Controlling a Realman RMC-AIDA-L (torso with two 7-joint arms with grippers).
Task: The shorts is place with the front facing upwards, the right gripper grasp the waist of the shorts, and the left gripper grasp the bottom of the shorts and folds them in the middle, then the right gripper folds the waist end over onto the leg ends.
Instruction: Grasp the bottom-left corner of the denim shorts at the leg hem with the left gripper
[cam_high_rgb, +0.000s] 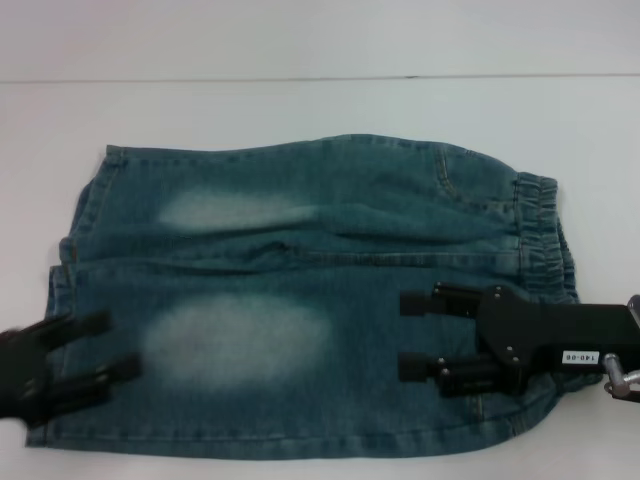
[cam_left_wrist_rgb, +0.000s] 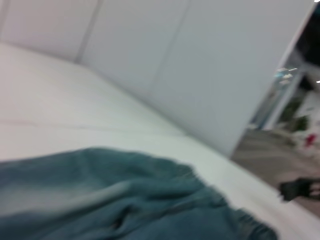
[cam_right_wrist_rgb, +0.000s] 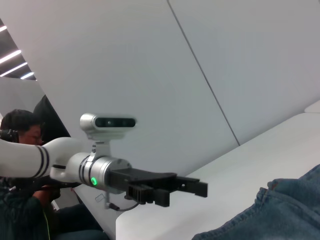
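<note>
Blue denim shorts (cam_high_rgb: 300, 290) lie flat on the white table (cam_high_rgb: 300, 105), elastic waist (cam_high_rgb: 540, 230) to the right and leg ends (cam_high_rgb: 70, 290) to the left. My right gripper (cam_high_rgb: 403, 335) stands open over the near half of the shorts, close to the waist, fingers pointing left with nothing between them. My left gripper (cam_high_rgb: 120, 345) is open at the near leg hem, fingers pointing right. The right wrist view shows the left gripper (cam_right_wrist_rgb: 185, 192) beyond the shorts (cam_right_wrist_rgb: 280, 210). In the left wrist view, the shorts (cam_left_wrist_rgb: 125, 205) fill the lower part.
White table surface surrounds the shorts on the far side and left. A white wall (cam_right_wrist_rgb: 225, 60) stands behind the table. A seated person (cam_right_wrist_rgb: 20, 137) shows in the background of the right wrist view, off the table.
</note>
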